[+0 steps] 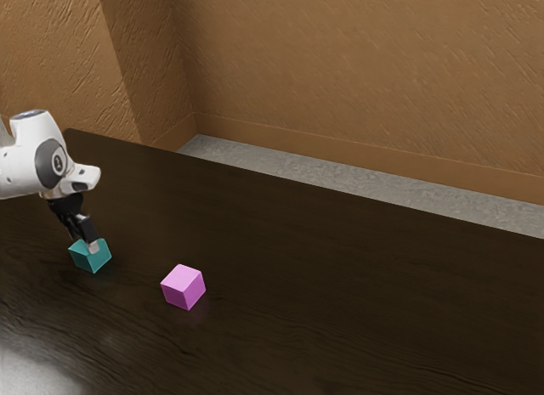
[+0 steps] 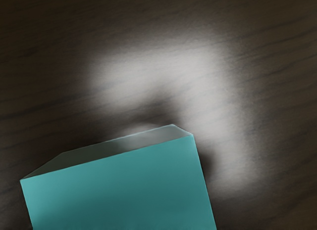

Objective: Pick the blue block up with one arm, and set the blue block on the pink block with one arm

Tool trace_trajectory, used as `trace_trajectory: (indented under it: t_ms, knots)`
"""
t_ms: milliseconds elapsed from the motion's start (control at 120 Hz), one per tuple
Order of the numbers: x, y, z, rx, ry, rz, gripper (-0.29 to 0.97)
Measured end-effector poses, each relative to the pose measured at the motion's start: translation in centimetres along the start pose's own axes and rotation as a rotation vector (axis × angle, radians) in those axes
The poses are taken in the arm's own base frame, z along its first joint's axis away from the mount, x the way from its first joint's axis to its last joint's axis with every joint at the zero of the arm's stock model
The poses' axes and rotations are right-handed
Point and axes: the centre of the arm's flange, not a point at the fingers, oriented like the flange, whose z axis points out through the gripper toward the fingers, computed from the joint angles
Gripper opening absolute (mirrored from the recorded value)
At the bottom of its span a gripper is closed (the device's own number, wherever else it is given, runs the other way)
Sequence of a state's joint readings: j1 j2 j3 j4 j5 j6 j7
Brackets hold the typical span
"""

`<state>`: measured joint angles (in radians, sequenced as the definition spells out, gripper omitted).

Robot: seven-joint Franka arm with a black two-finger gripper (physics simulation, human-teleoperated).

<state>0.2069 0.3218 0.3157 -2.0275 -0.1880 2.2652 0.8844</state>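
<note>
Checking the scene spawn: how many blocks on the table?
2. The blue block sits right under the tool, near the exterior view's left edge. The pink block lies to its right, apart from it. Nothing seems hidden.

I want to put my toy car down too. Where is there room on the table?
Most of the table is bare: the whole stretch from the pink block toward the exterior view's right. It is crowded around the blue block, where the gripper hangs.

Dark wood-grain table [image 1: 340, 268] with 2 cubes on it, apart: blue block [image 1: 90, 256] and pink block [image 1: 183, 286].
</note>
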Motion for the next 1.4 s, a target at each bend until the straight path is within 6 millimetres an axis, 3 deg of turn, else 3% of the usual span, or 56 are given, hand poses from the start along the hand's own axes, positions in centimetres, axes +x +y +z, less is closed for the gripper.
trace_trajectory:
  t_ms: [208, 367, 508, 583, 617, 683, 725, 817, 908, 1000, 1142, 1267, 1333, 1400]
  knots:
    - [-0.2, -0.3, 3.0, -0.029, -0.023, 0.011, 0.68]
    - [0.1, -0.2, 3.6, -0.051, -0.002, 0.005, 0.68]
    - [-0.3, -0.7, 3.7, -0.058, 0.012, -0.009, 0.4]
    - [-0.3, -0.7, 3.4, -0.054, 0.017, -0.006, 0.37]
    - [-0.2, -0.6, 2.7, -0.048, 0.027, -0.003, 0.33]
    - [-0.5, 0.0, -0.8, -0.03, 0.073, 0.006, 0.29]
    - [-1.0, 0.6, -3.0, -0.021, 0.103, 0.013, 0.29]
    - [-1.3, 1.8, -5.7, -0.012, 0.136, 0.034, 0.33]
    - [-1.4, 4.0, -8.0, -0.014, 0.168, 0.071, 0.36]
    - [0.6, 7.5, -8.9, -0.029, 0.174, 0.141, 0.38]
    - [4.6, 14.6, -8.2, -0.065, 0.149, 0.263, 0.39]
    - [6.8, 20.6, -6.5, -0.098, 0.11, 0.347, 0.4]
    - [7.5, 22.3, -5.8, -0.106, 0.096, 0.357, 0.38]
    - [7.5, 22.1, -4.8, -0.117, 0.078, 0.321, 0.38]
